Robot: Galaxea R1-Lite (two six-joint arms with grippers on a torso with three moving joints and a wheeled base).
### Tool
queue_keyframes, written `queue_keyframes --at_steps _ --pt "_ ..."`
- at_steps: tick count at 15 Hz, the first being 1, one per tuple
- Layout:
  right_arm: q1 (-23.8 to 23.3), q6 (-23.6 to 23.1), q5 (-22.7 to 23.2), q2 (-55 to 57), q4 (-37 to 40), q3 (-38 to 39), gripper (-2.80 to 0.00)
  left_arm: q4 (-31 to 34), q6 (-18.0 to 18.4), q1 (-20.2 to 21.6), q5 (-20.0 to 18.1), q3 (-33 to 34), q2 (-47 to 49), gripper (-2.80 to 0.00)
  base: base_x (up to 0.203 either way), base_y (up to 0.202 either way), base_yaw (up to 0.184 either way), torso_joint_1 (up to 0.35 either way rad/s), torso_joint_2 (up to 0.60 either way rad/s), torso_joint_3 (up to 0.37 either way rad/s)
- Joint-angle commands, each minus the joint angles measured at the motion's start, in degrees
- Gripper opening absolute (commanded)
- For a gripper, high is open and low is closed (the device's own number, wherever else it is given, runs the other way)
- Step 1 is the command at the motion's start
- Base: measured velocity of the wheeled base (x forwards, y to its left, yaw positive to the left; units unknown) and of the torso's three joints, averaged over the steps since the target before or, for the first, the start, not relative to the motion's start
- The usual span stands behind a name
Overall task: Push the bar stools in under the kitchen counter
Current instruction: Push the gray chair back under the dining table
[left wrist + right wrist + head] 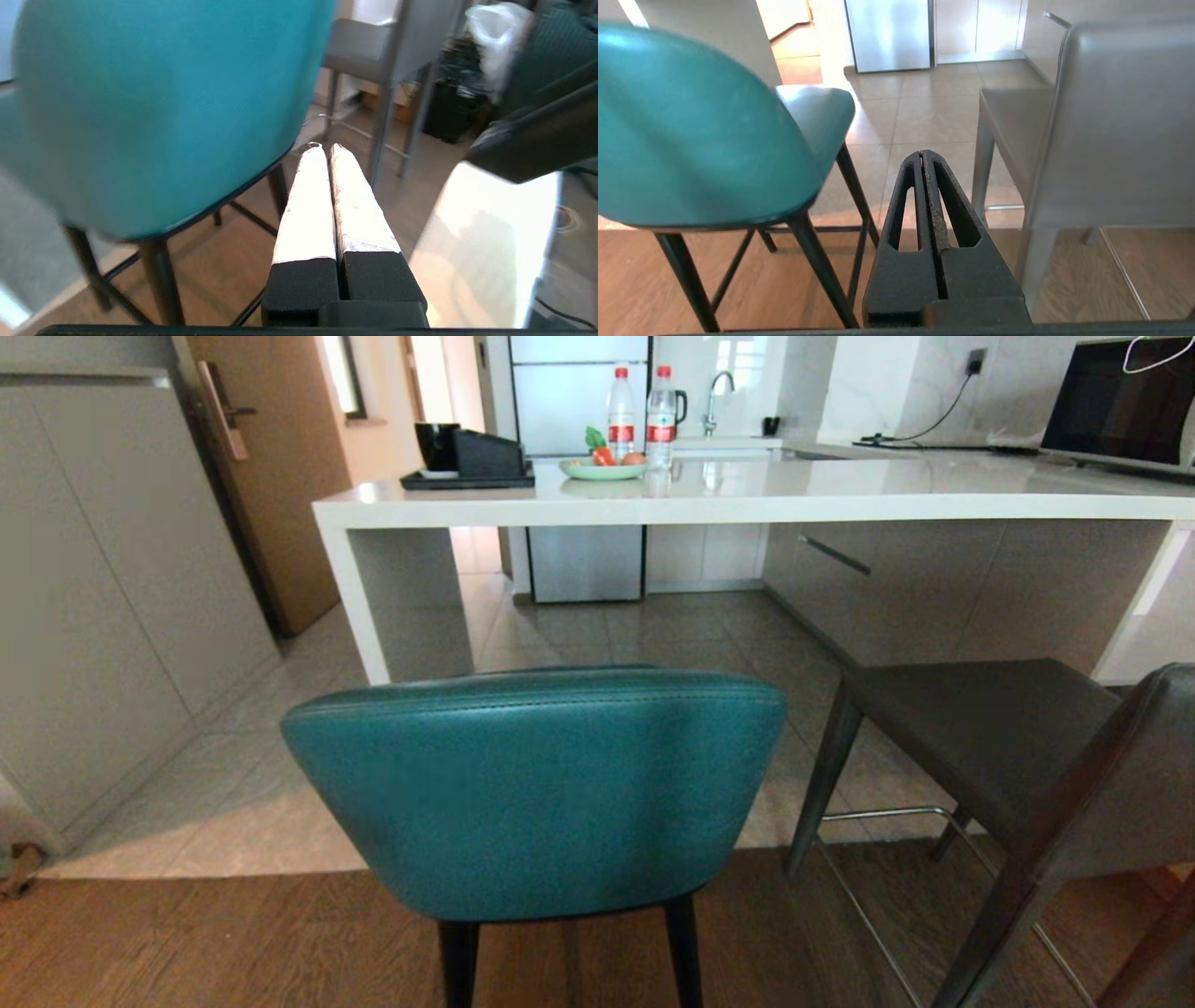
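Both grippers are hanging closed and empty behind the teal stool (532, 793): left gripper (325, 148) by its back's edge, right gripper (923, 155) between it and the grey stool (1008, 747). Beyond both stools, well apart, is lying the counter (747, 509).

Right gripper (923, 156) jaws closed, between teal stool (691, 140), grey stool (1111, 126)

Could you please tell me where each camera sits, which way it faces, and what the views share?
Head view: on the robot's head, looking forward and down over the curved teal leather stool to the glossy white stone counter; no arm shows.
Left wrist view: behind the shut left gripper, beside the teal back.
Right wrist view: behind the shut right gripper, facing between both stools.
All three share the teal stool and the boxy dark-grey leather stool.
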Motion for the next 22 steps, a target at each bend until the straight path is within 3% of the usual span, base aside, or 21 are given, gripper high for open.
queue_keyframes --at_steps 1,4,8,13,14,17,18,20,21,22 --pt "-0.2 -0.1 0.0 -2.0 -0.9 2.5 -2.80 -0.2 -0.1 -0.1 5.2 2.7 -2.7 -2.80 0.000 0.000 0.000 0.000 0.00 0.000" --pt "-0.7 -1.3 0.1 -2.0 -1.4 2.8 -2.80 0.4 -0.2 1.3 6.1 2.9 -2.6 -2.80 0.000 0.000 0.000 0.000 0.00 0.000" --pt "-4.2 -2.6 0.5 -2.0 -0.1 -0.5 -2.80 7.0 -0.5 11.4 5.5 -2.8 -4.8 -2.80 0.000 0.000 0.000 0.000 0.00 0.000" --pt "-8.5 -4.4 7.2 -14.7 1.5 4.9 -2.80 8.8 0.7 8.3 0.2 6.8 -19.4 -2.80 0.000 0.000 0.000 0.000 0.00 0.000" --pt "-8.8 -5.6 7.2 -17.2 3.3 5.9 -2.80 9.2 1.0 8.3 3.6 7.6 -19.2 -2.80 0.000 0.000 0.000 0.000 0.00 0.000" --pt "-9.1 -7.2 0.3 -18.0 4.6 13.0 -2.80 15.7 4.6 8.1 17.2 7.5 -19.1 -2.80 0.000 0.000 0.000 0.000 0.00 0.000" --pt "-9.1 -7.6 -0.6 -18.0 1.7 16.3 -2.80 16.6 7.1 8.1 22.9 7.3 -19.1 -2.80 0.000 0.000 0.000 0.000 0.00 0.000" --pt "-9.1 -9.9 -1.8 -17.9 -4.7 22.6 -2.80 16.4 16.6 8.1 34.8 8.9 -19.1 -2.80 0.000 0.000 0.000 0.000 0.00 0.000" --pt "-9.1 -10.5 -1.9 -17.9 -5.2 22.8 -2.80 13.3 17.4 8.1 38.5 10.6 -19.1 -2.80 0.000 0.000 0.000 0.000 0.00 0.000" --pt "-9.1 -9.8 -1.8 -17.9 -5.3 22.6 -2.80 11.6 14.6 8.0 38.8 11.1 -19.1 -2.80 0.000 0.000 0.000 0.000 0.00 0.000"
